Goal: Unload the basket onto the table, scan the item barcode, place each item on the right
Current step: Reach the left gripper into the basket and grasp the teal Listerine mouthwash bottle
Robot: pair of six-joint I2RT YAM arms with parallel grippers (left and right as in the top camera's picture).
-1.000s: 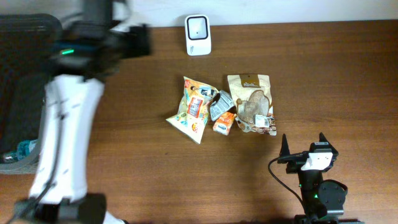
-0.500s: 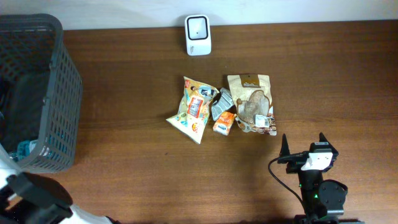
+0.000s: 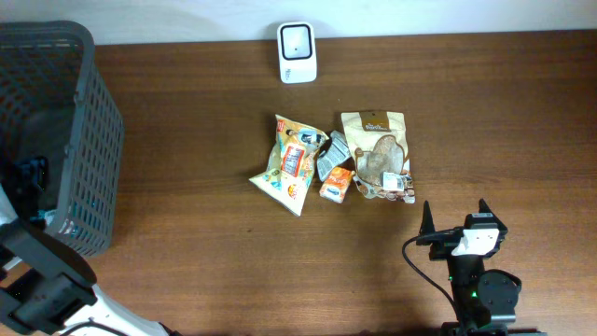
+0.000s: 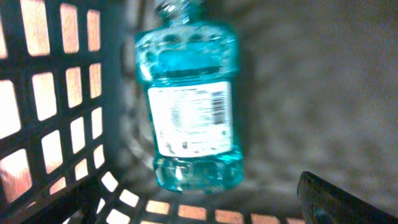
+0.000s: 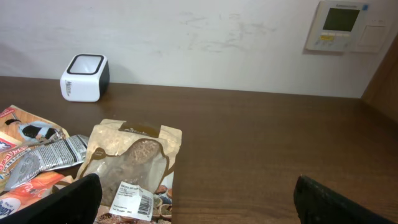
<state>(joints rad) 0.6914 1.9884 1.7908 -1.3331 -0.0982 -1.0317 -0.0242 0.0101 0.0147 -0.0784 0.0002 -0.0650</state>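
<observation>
Your left tool (image 4: 205,208) hangs spread and empty over the bottle (image 4: 189,106), which lies label-up in the basket (image 3: 93,140), likely the pick-up bin. Your right tool (image 3: 455,219), also spread and empty, sits near the pouch (image 3: 375,154), which lies on the counter (image 3: 187,233) close to the scanner (image 3: 297,51) for a short carry.

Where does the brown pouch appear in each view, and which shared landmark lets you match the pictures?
Overhead: the pouch lies mid-table, rightmost of the packets.
Left wrist: not in it; only a blue bottle in the basket.
Right wrist: the pouch lies at lower left.
Shared landmark: the white scanner by the wall, seen overhead and from the right wrist.
</observation>
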